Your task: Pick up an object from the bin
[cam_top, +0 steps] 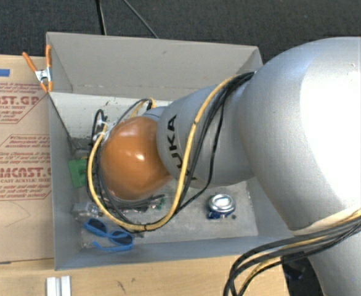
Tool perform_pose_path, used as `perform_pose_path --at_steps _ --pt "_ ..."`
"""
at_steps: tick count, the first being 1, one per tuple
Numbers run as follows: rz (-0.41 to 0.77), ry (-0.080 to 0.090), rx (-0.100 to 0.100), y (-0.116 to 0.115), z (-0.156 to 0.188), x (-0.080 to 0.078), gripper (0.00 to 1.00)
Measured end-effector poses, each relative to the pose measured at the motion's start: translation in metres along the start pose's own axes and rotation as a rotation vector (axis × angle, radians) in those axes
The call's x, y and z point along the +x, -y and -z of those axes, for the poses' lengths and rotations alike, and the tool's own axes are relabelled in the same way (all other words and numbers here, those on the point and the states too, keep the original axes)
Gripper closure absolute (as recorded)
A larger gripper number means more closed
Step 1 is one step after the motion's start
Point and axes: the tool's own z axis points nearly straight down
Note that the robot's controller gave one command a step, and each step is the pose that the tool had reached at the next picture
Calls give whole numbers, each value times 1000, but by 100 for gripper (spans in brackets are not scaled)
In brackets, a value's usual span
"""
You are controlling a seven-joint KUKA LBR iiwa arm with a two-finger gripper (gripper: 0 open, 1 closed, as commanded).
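The silver KUKA arm (304, 134) is the largest thing here. It comes in from the right and bends down into the grey metal bin (156, 66). At its wrist sits 1 rounded orange cover (131, 159), with yellow and black cables (186, 184) looping round the cover's lower and left edges. The cover hangs over the left half of the bin floor and hides whatever lies straight beneath it. Whether the jaws are released or clenched cannot be told, nor which thing they are over.

3 things lie nearest the orange cover:
- Blue glasses (108, 235) lie just below the cover and to its left, near the bin's front wall. Their long axis runs roughly left to right and dips a little toward the right.
- A green block (77, 172) lies just left of the cover against the left wall, its long axis running up and down the view.
- A clear plastic piece (84, 212) lies between the 2, at the cover's lower left. Its shape is too faint to give a direction.

Well to the right of the cover, a small silver-and-blue can (220, 206) rests apart from the rest, its silver end turned up toward the camera.
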Motion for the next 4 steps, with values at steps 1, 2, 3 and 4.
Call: perform_pose_path --at_steps 1,2,3,4 --pt "-2 -8 -11 -4 -4 2 100" --pt "740 -5 -15 8 21 14 100" --pt "709 -1 -7 6 125 16 100" --pt "976 -1 -14 10 214 19 100"
